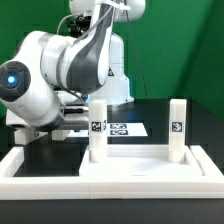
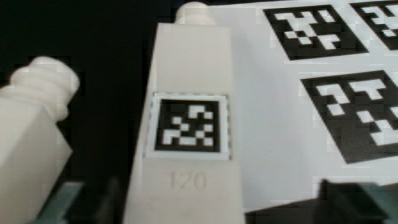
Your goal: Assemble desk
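The white desk panel (image 1: 140, 166) lies at the front with two white leg posts standing upright on it, one (image 1: 97, 130) towards the exterior view's left and one (image 1: 176, 128) towards its right. In the wrist view a third tagged leg post (image 2: 187, 110) lies flat, threaded tip pointing away. A fourth leg (image 2: 36, 105) lies beside it on the black table. My gripper (image 2: 210, 206) is open, its dark fingers (image 2: 356, 205) on either side of the lying leg's near end, not gripping it. In the exterior view the arm hides the gripper.
The marker board (image 2: 338, 70) lies right beside the lying leg and shows behind the upright legs (image 1: 122, 128). The low white border rail (image 1: 40, 182) runs along the front and the exterior view's left. The arm's bulk (image 1: 55, 70) fills the upper left.
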